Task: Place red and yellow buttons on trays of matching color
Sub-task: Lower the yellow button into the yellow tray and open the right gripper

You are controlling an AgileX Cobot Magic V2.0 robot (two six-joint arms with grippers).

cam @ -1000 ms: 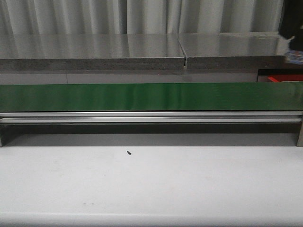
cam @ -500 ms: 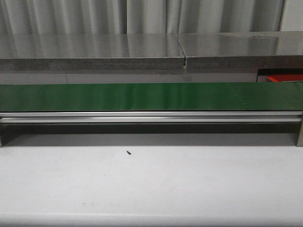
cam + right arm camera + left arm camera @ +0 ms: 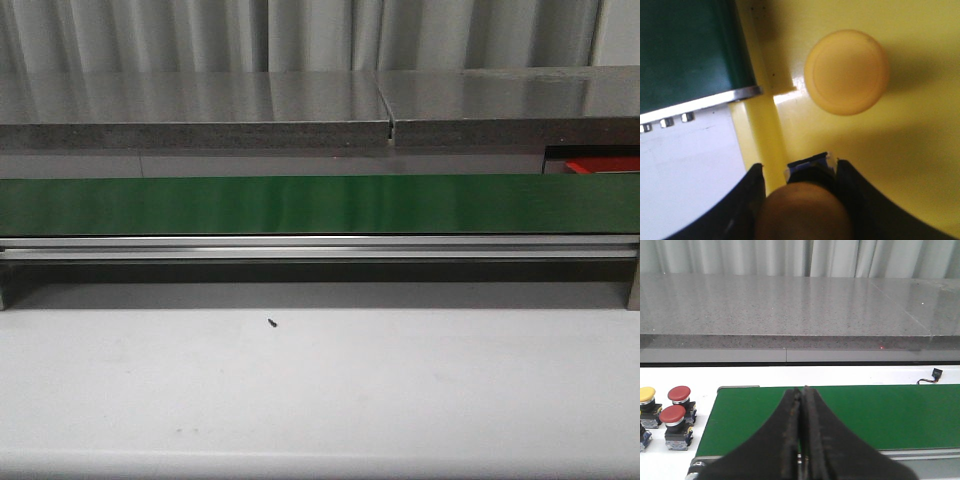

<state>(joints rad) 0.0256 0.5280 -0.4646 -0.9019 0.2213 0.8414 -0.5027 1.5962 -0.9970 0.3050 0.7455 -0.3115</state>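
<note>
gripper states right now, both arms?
Left gripper: closed, nothing between the fingers, over the green belt.
Right gripper: closed on a yellow button, over the yellow tray, which already holds another yellow button.

Yellow button (image 3: 846,71) upright in yellow tray (image 3: 920,150)

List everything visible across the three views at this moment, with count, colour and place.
conveyor belt: one, green, across the front view
white table: one, before the belt
grey counter: one, behind the belt
red buttons: two, beside the belt end
yellow buttons: one by the red ones, one in the tray
yellow tray: one, beside the belt
left hand: black, shut, empty, over the belt
right hand: black, holding a yellow button over the tray
</note>
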